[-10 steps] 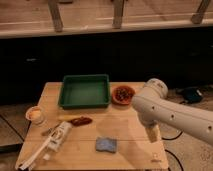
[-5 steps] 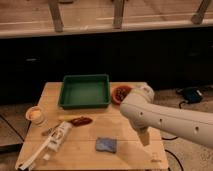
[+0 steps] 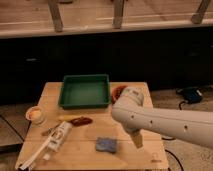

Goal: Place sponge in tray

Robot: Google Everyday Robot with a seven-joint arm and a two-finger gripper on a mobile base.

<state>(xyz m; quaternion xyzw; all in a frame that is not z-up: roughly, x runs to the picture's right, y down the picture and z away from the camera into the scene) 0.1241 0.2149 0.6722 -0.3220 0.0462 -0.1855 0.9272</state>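
Swinging in, claw (image 3: 136, 140) now hangs just beside sponge (image 3: 107, 145); grip state: cannot tell; sponge untouched on worktop (image 3: 87, 136), tray (image 3: 84, 93) empty.

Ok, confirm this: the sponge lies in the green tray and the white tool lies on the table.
Not quite. The camera view shows the sponge on the table, in front of the tray, not in it. The white tool does lie on the table. The gripper hangs just right of the sponge.
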